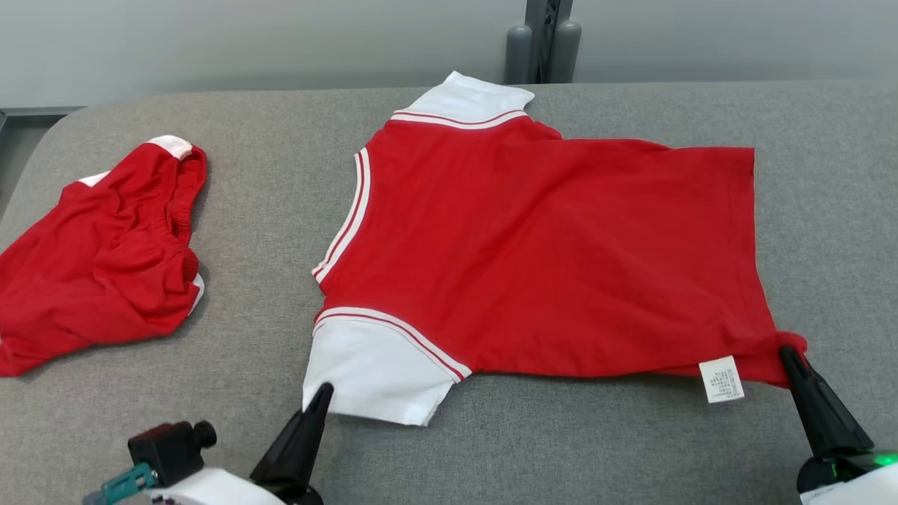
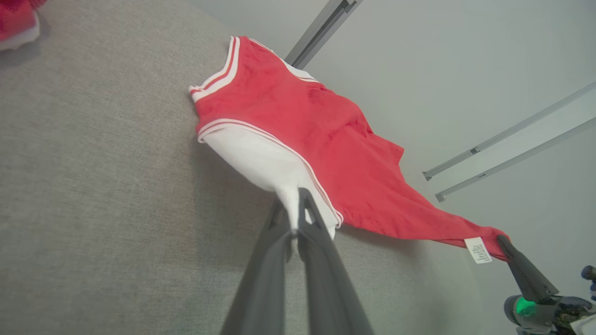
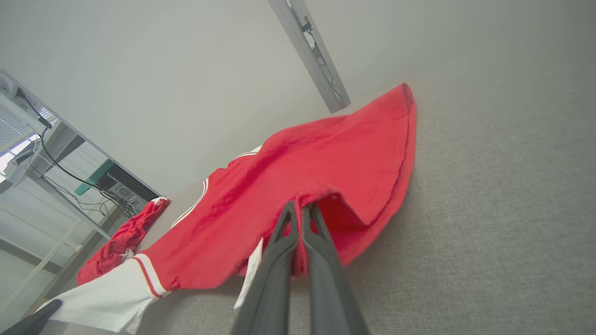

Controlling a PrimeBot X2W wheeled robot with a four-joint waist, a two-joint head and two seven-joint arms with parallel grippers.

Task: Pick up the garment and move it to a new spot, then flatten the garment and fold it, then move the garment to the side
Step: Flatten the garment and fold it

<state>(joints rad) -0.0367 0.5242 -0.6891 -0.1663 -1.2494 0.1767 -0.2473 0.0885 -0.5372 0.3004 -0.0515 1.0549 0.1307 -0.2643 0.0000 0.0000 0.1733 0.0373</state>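
Observation:
A red T-shirt (image 1: pixel 533 245) with white sleeves and striped trim lies spread on the grey padded table (image 1: pixel 561 442), collar toward the left. My left gripper (image 1: pixel 320 394) is shut on the near white sleeve (image 1: pixel 372 372); the left wrist view shows the sleeve's cloth (image 2: pixel 260 158) pinched between the fingertips (image 2: pixel 305 197). My right gripper (image 1: pixel 789 354) is shut on the shirt's near hem corner, beside a white care label (image 1: pixel 721 379). In the right wrist view red fabric (image 3: pixel 326 172) bunches around the shut tips (image 3: pixel 298 210).
A second red garment (image 1: pixel 98 259) with white trim lies crumpled at the table's left. A grey post (image 1: pixel 540 42) stands behind the table's far edge against a pale wall. Bare grey table stretches along the front and right of the shirt.

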